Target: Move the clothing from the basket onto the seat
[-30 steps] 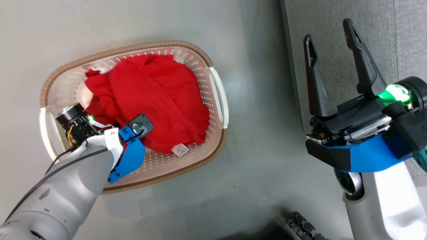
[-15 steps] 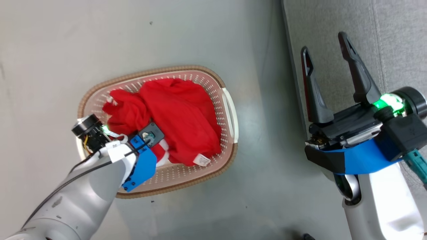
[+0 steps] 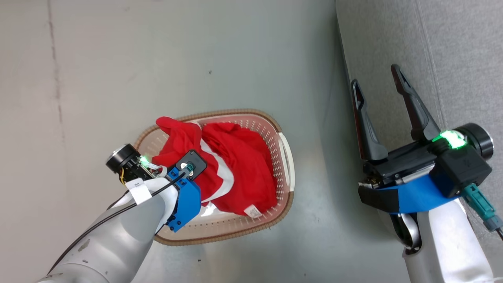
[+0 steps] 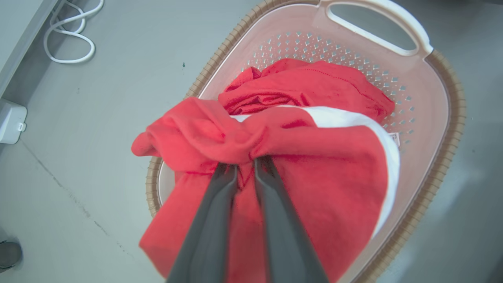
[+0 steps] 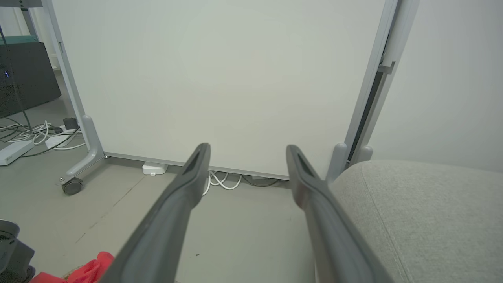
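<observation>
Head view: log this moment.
left gripper: shut on red garment with white panel | right gripper: open beside grey fabric sofa | cream perforated basket: plain red garment inside

I seem to work in a lab or office test space dressed with a few homely things. Under me is a smooth, pale grey-green hard floor [image 3: 177, 59] crossed by a thin seam line. Ahead stands a large flat white partition panel [image 5: 220, 78] in a grey metal frame, one leg ending in a small dark castor wheel [image 5: 72, 186]. Loose white and black cables [image 5: 27, 135] and a long white power strip [image 5: 15, 151] lie on the floor beside it. The domestic pieces are a large grey fabric-upholstered sofa [image 5: 424, 220] on my right and a cream perforated plastic laundry basket [image 3: 224, 225] holding red clothing [image 3: 239, 165].
</observation>
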You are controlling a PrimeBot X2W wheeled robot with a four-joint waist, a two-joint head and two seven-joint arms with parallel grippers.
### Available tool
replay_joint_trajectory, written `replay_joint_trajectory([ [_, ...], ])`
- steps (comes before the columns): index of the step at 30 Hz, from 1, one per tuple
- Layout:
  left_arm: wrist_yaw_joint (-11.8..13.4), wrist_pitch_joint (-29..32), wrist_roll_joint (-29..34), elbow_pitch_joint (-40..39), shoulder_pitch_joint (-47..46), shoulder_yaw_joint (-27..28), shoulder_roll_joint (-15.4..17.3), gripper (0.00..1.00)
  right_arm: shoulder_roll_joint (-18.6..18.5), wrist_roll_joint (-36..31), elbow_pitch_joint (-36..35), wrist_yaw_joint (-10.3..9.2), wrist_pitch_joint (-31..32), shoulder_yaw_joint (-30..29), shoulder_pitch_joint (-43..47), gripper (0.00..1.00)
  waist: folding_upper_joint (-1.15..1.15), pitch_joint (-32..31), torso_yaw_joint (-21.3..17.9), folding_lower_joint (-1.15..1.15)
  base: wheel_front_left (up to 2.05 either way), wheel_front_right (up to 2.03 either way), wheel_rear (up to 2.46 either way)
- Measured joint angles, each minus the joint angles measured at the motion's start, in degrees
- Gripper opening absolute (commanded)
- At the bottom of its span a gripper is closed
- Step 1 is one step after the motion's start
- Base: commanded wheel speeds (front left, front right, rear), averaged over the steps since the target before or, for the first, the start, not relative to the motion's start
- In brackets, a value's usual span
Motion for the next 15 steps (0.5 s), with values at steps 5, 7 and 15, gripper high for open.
replay_joint_trajectory([
  [5,0.0,-2.7,-2.0,-0.2,0.7,0.0,-0.9,0.00,0.0,-0.3,1.1,0.00,0.0,-0.3,1.6,1.00,0.00,-3.3,1.0,0.00,0.00,0.00,0.00],
  [7,0.0,-3.7,-2.6,-0.3,1.1,0.0,-1.2,0.00,0.0,-0.4,1.5,0.00,0.0,-0.4,2.2,1.00,0.00,-4.7,1.4,0.00,0.00,0.00,0.00],
  [15,0.0,-6.3,-5.7,-1.6,1.6,1.4,-2.4,0.00,0.0,-0.9,2.9,0.00,0.0,-1.0,4.8,1.00,0.00,-9.7,3.1,0.00,0.00,0.00,0.00],
])
